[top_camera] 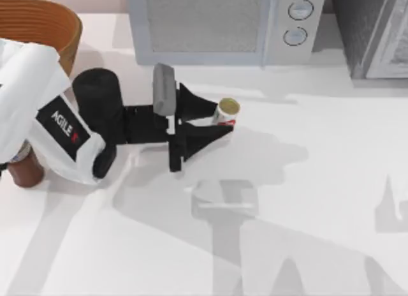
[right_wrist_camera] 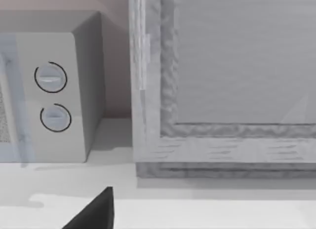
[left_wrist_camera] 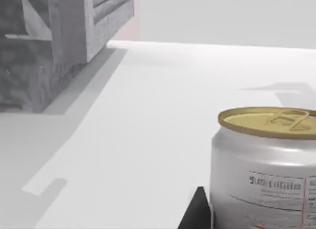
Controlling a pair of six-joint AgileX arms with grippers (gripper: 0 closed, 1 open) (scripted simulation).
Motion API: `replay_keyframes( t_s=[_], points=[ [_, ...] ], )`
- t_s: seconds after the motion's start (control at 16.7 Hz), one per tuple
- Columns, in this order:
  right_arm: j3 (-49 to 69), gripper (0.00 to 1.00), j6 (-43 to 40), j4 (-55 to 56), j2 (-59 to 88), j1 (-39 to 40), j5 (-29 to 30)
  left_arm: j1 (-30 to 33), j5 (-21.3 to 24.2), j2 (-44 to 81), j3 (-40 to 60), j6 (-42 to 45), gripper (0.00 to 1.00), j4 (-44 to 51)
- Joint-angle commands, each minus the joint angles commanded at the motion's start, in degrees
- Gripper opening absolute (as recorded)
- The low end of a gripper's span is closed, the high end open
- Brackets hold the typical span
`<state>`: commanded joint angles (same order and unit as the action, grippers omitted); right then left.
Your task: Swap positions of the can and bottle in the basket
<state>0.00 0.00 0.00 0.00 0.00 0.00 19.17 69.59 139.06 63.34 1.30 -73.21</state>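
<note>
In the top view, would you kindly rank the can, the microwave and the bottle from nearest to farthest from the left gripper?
1. The can, between the left gripper's fingers, mid-table.
2. The microwave, at the table's back edge.
3. The bottle, far left, partly under the arm, outside the basket.

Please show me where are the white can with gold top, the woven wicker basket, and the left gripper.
White can with gold top [top_camera: 227,108]: top view, its lid.
Woven wicker basket [top_camera: 69,36]: top view, its ribbed wall.
Left gripper [top_camera: 224,114]: top view, between its black fingertips.
</note>
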Motion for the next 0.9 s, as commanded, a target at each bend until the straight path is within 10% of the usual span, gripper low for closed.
replay_keyframes(
  t_s=[0.54, 0.9],
  points=[
    [0.00, 1.00, 0.00, 0.00, 0.00, 0.00, 0.00, 0.80, 3.24, 6.46, 3.44, 0.37, 0.00, -3.95],
    [0.00, 1.00, 0.00, 0.00, 0.00, 0.00, 0.00, 0.80, 3.24, 6.46, 3.44, 0.37, 0.45, -3.95]
  ],
)
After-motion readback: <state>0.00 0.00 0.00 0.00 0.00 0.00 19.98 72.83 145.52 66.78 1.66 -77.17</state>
